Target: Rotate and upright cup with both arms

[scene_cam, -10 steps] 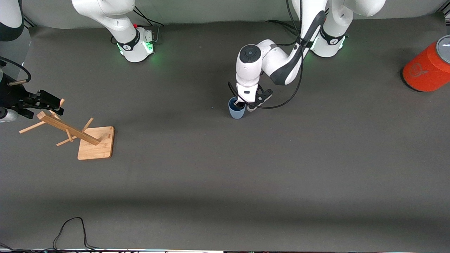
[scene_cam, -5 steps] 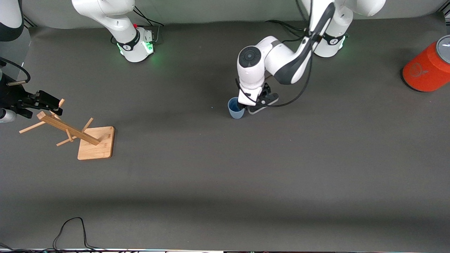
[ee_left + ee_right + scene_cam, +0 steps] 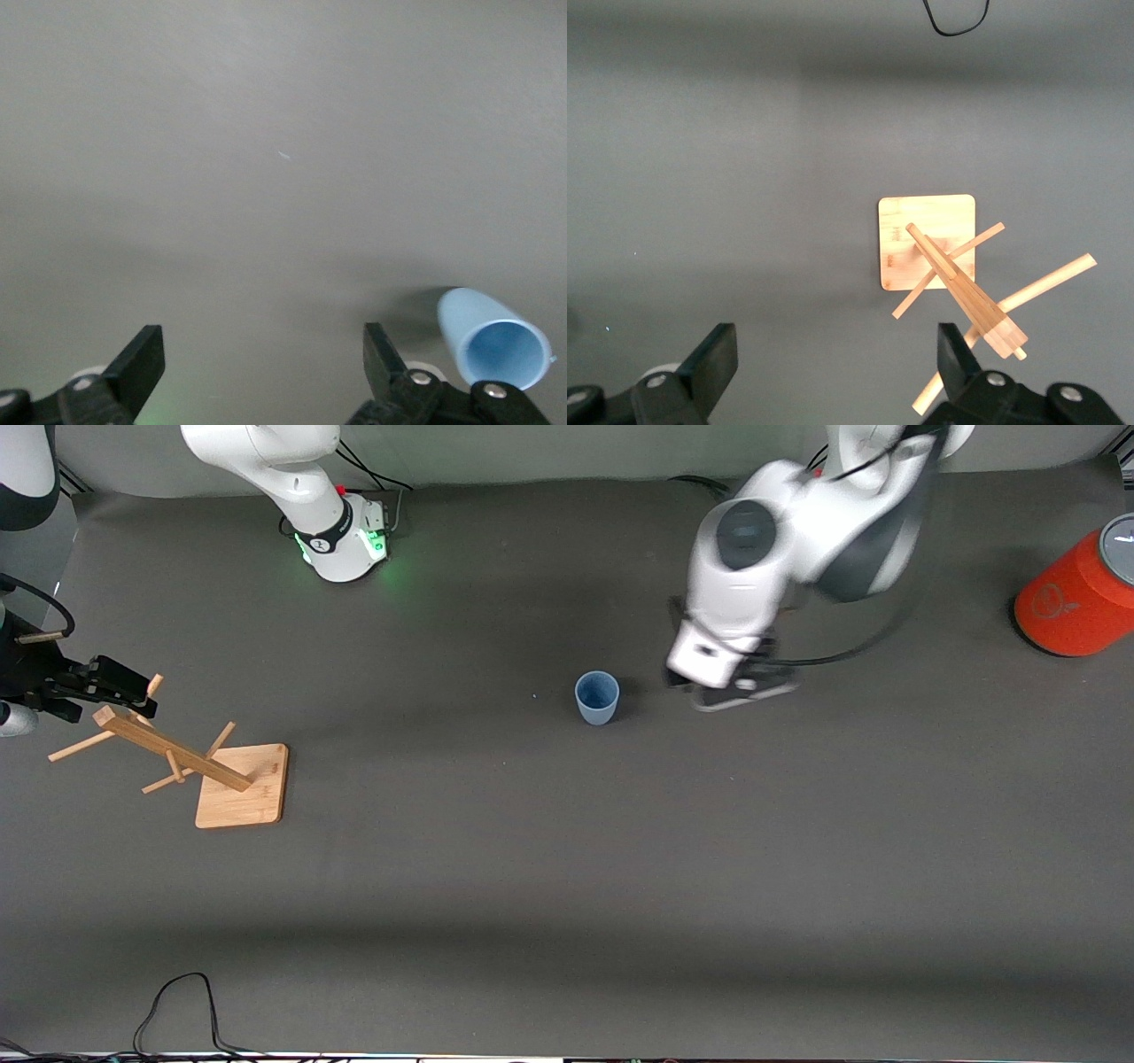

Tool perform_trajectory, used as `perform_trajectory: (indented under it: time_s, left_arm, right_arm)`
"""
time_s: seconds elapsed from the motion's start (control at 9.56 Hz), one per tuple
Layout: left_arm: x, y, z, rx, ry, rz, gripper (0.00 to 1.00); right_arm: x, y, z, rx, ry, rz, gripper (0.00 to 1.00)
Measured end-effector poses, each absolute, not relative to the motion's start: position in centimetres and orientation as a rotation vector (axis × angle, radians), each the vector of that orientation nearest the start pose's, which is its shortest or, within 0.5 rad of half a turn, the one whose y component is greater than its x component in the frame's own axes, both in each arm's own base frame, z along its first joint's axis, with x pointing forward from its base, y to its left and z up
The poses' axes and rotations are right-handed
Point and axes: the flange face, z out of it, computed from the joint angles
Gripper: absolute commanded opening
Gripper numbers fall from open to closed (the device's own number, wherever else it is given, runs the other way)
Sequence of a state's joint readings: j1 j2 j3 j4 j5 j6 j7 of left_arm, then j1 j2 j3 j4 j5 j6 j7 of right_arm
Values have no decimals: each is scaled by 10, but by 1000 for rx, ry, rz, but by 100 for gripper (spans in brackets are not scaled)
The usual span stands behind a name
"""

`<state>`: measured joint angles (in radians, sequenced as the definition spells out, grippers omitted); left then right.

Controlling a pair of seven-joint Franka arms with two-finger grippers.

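The pale-blue cup (image 3: 597,697) stands upright, mouth up, on the dark table mat (image 3: 567,850) near the middle. My left gripper (image 3: 733,689) is open and empty, raised over the mat beside the cup, toward the left arm's end. In the left wrist view the cup (image 3: 492,341) shows beside one fingertip (image 3: 379,354), apart from it, and my left gripper (image 3: 263,363) has nothing between its jaws. My right gripper (image 3: 120,682) is open and empty over the top of the wooden rack (image 3: 177,757); it also shows in the right wrist view (image 3: 837,363).
A wooden peg rack on a square base (image 3: 926,241) stands tilted at the right arm's end. A large orange cylinder with a grey top (image 3: 1076,602) lies at the left arm's end. A black cable (image 3: 177,1001) loops at the table's near edge.
My left gripper has let go of the cup's rim, risen and swung away toward the left arm's end. The cup stays upright in place. The right arm has not moved.
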<state>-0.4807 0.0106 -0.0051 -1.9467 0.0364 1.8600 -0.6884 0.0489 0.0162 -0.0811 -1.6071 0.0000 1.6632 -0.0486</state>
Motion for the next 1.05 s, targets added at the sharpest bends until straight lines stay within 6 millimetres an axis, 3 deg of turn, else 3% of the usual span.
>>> perform_trajectory:
  time_s: [0.21,0.31,0.52,1.05]
  left_arm:
    - [510,-135,524,-3090,-219,129,100]
    - [513,-98,543,-3101,-211,129,100]
    - [516,-68,560,-3110,-222,101,100]
    - [518,-35,598,-3115,-97,51,100]
  right_arm:
    - [568,-18,606,-3144,-27,-62,100]
    - [568,-17,607,-3144,-27,-64,100]
    - [565,-17,604,-3143,-25,-19,100]
    - [562,-17,600,-3142,-21,31,100]
